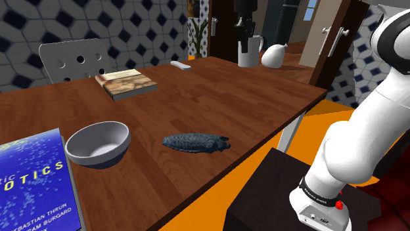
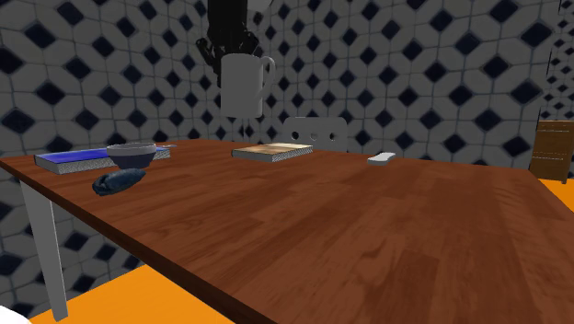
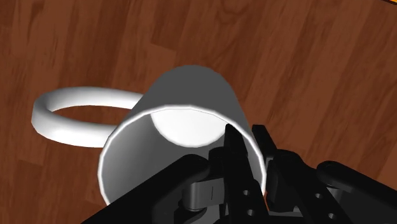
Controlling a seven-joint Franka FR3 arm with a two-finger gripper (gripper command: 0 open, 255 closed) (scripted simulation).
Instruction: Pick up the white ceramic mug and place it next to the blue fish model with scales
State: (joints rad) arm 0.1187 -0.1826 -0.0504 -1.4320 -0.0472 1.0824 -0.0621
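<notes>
Clasps the rim of the white mug between the jaws. Holds it upright above the brown surface, well apart from the blue fish.

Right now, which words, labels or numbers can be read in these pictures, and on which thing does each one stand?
"OTICS": on the blue book; the picture's edge cuts off the word's start.
"EBASTIAN THRUN": lower on the same cover, also cut off at the start.
"BURGARD": the line below, blurred, so this reading is uncertain.
No readable text on the brown book or the mug.
</notes>
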